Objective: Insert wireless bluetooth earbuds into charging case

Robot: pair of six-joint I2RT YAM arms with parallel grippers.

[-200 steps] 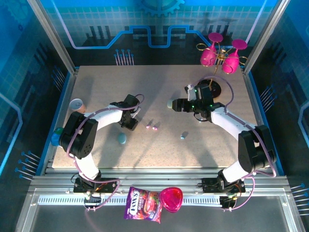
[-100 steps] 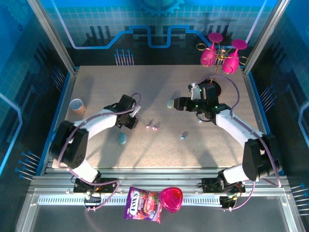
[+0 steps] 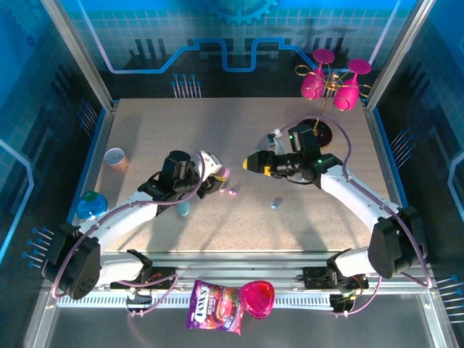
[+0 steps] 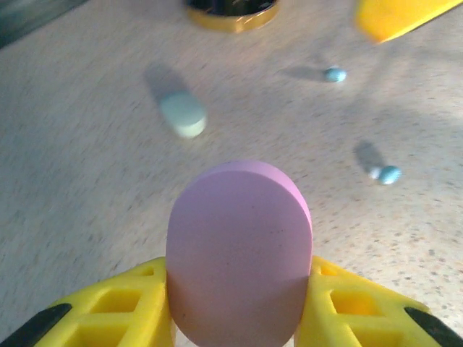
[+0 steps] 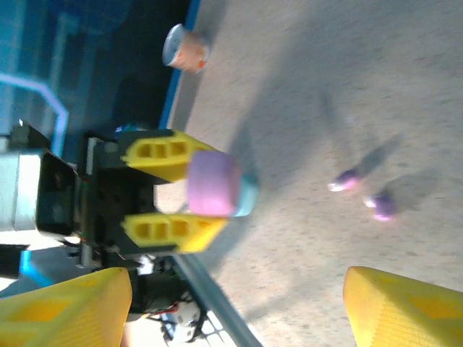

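My left gripper (image 4: 239, 289) is shut on a purple pebble-shaped charging case (image 4: 239, 249), which stands upright between the yellow fingers above the table. From the top it is left of centre, the left gripper (image 3: 216, 174) holding the case (image 3: 222, 172). My right gripper (image 3: 248, 163) faces it from the right, open and holding nothing. In the right wrist view its fingers (image 5: 65, 303) frame the purple case (image 5: 211, 184). Two purple earbuds (image 3: 229, 191) lie just below the grippers. A light-blue earbud (image 3: 275, 204) lies further right. A mint case (image 4: 183, 114) rests on the table. A blue case (image 3: 183, 209) lies under the left arm.
An orange cup (image 3: 114, 157) stands at the left edge with a blue round object (image 3: 92, 205) nearer me. Pink wine glasses on a gold stand (image 3: 330, 87) sit at the back right. A candy bag (image 3: 215, 307) and a pink heart-shaped box (image 3: 257, 299) lie on the front rail.
The left gripper closed on the purple case and swung right toward the table centre with it. The right gripper moved left and turned toward the left one.
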